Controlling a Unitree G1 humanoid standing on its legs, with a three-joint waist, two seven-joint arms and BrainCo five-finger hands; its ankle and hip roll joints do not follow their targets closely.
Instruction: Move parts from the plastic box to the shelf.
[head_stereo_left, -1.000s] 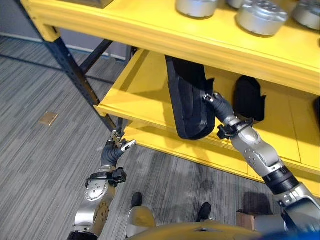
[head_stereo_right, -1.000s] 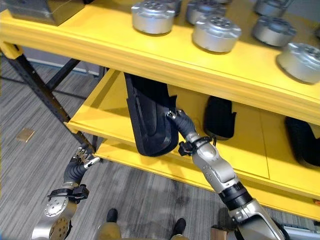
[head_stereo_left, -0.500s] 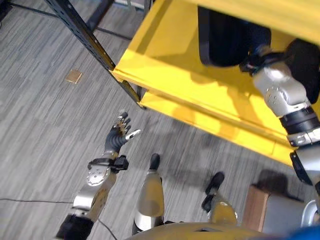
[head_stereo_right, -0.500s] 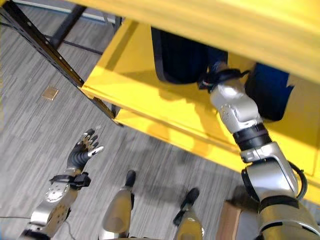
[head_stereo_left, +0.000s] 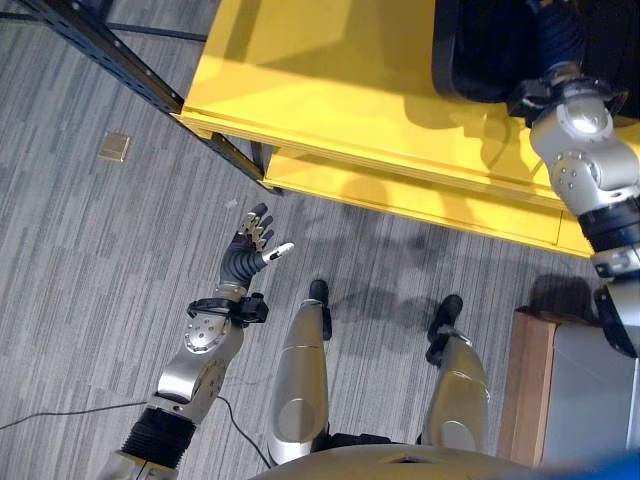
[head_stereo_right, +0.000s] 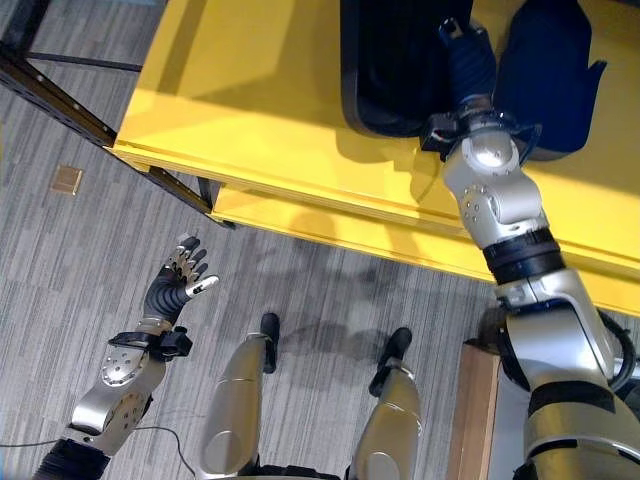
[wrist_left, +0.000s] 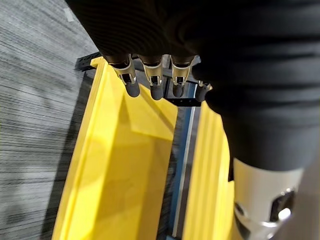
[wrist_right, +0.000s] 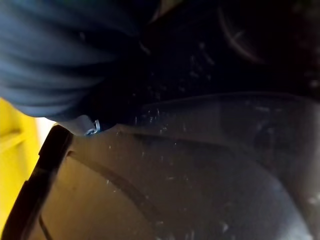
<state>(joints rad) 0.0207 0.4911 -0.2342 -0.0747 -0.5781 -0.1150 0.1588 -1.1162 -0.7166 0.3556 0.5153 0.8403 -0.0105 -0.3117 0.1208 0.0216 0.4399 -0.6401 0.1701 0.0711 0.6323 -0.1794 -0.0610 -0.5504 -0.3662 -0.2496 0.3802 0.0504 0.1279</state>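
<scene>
I counted two black parts (head_stereo_right: 400, 70) on the shelf (head_stereo_right: 250, 110). Right hand (head_stereo_right: 462, 45) stayed on one, fingers unreadable; left hand (head_stereo_left: 252, 245) hung spread, and the camera had tipped down.

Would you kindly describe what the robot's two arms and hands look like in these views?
Both arms are silver-grey metal with rounded joint housings and black ribbed bands between segments. The left hand has a dark ribbed cover over its back and wrist, silver fingers with dark tips, and a black clamp at the wrist. The right hand shows the same dark ribbed cover above a black wrist clamp.
</scene>
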